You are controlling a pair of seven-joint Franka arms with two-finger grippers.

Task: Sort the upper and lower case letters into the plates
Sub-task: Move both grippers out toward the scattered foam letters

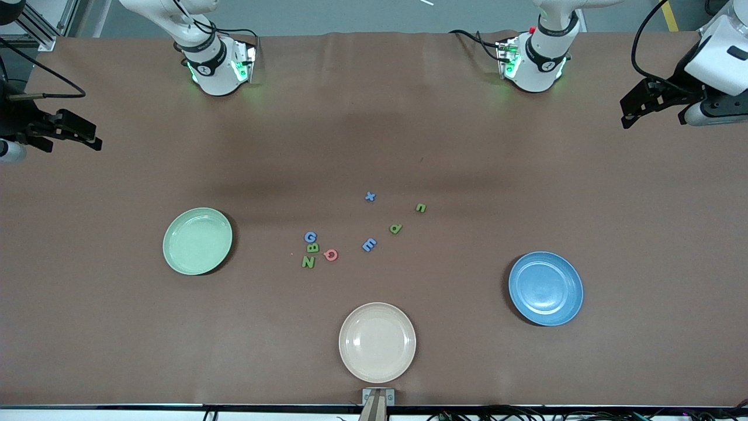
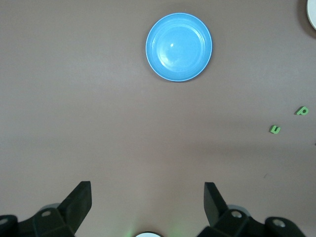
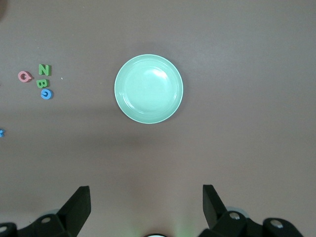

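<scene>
Nothing is sorted yet: all eight letters [image 1: 350, 234] lie on the counter [image 1: 374, 117] between the empty mint plate [image 1: 197, 241] and blue plate [image 1: 546, 288], while the left tool [image 2: 148, 200] and right tool [image 3: 146, 200] wait spread, holding nothing.

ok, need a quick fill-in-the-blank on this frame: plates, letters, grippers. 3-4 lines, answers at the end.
1. The only pink letter is a ____.
2. The plate nearest the front camera, the cream plate, holds ____ letters.
3. The green N, green B and blue G lie closer to the ____ plate than to the blue plate.
4. Both the left gripper and the right gripper have their fingers ____.

Answers: Q; no; mint green; open
</scene>
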